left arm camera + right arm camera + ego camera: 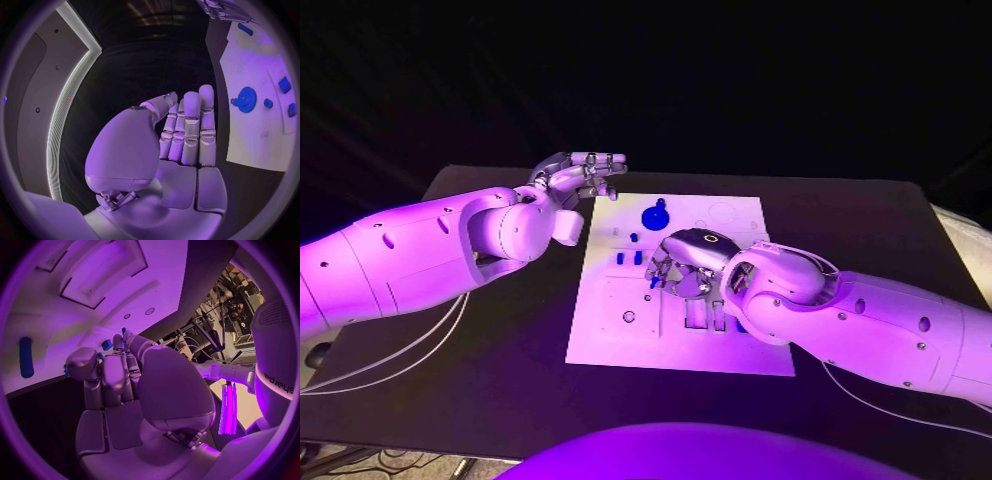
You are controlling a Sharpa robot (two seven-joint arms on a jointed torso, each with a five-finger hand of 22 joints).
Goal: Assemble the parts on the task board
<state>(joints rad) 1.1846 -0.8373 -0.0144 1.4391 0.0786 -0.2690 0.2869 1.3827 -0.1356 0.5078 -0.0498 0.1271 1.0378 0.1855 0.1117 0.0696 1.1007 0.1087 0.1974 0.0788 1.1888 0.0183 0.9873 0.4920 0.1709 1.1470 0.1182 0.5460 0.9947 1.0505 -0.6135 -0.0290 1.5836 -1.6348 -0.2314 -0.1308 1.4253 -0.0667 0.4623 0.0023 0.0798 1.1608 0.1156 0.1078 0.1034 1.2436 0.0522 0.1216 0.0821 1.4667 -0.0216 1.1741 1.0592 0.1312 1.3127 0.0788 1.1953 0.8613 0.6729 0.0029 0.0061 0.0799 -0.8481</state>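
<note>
head view puts the right hand low over the middle of the task board, fingers curled around a small blue part, seemingly to seat it, while the left hand, fingers straight and empty, waits beside the board's far corner.

Left hand flat, right hand curled

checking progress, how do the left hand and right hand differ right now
The left hand hovers off the task board's far left corner; the right hand is down over the board's middle. The left holds nothing, fingers straight together; the right's fingers curl around a small blue part. Both are silver.
</note>
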